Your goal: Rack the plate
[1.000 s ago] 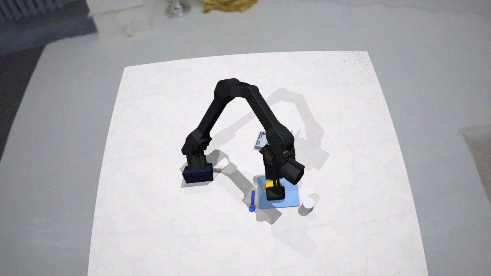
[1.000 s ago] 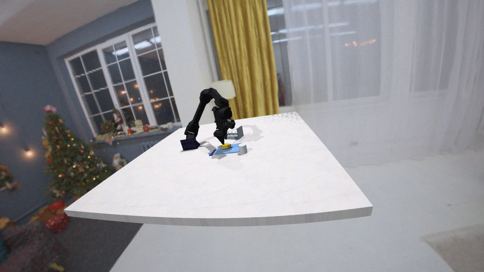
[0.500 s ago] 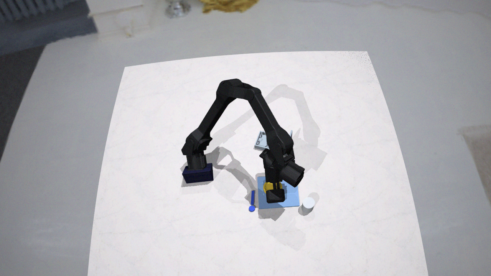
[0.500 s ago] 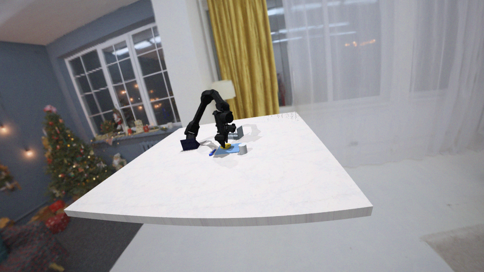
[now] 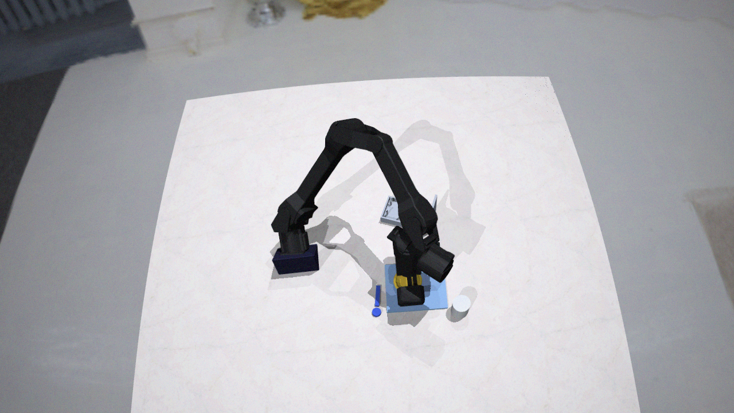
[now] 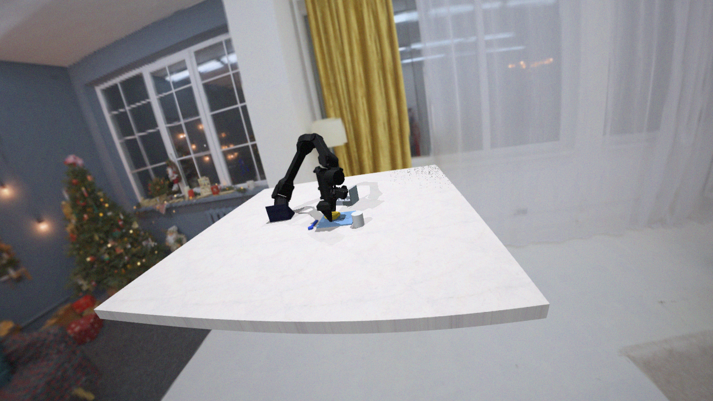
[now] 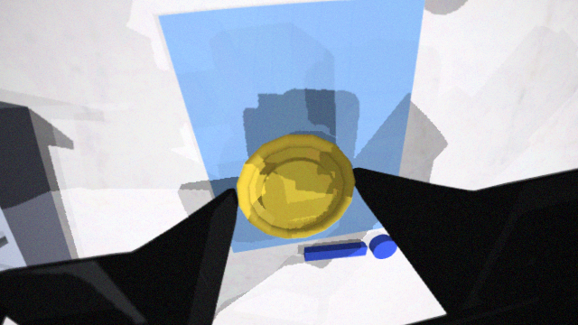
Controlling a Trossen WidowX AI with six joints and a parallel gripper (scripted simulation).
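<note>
The yellow round plate [image 5: 400, 281] [image 6: 336, 215] [image 7: 295, 199] lies face up on the blue board [image 5: 436, 303] [image 6: 323, 224] [image 7: 194, 68], partly hidden by the gripper in the top and exterior views. My gripper [image 5: 409, 281] [image 7: 295, 184] is open and low over the board. In the wrist view its fingertips stand at opposite edges of the plate, with hardly any gap showing; I cannot tell whether they touch it. The grey dish rack [image 5: 390, 221] [image 6: 353, 195] [image 7: 33, 235] stands behind the board, mostly hidden by the arm in the top view; its slots are largely out of sight.
A blue bar [image 5: 377, 295] [image 7: 335, 252] and a small blue disc [image 5: 376, 311] [image 7: 383, 246] lie beside the board's left edge in the top view. A white cylinder [image 5: 460, 304] [image 6: 357, 219] stands at its right. The arm's dark base [image 5: 296, 259] [image 6: 279, 213] is farther left.
</note>
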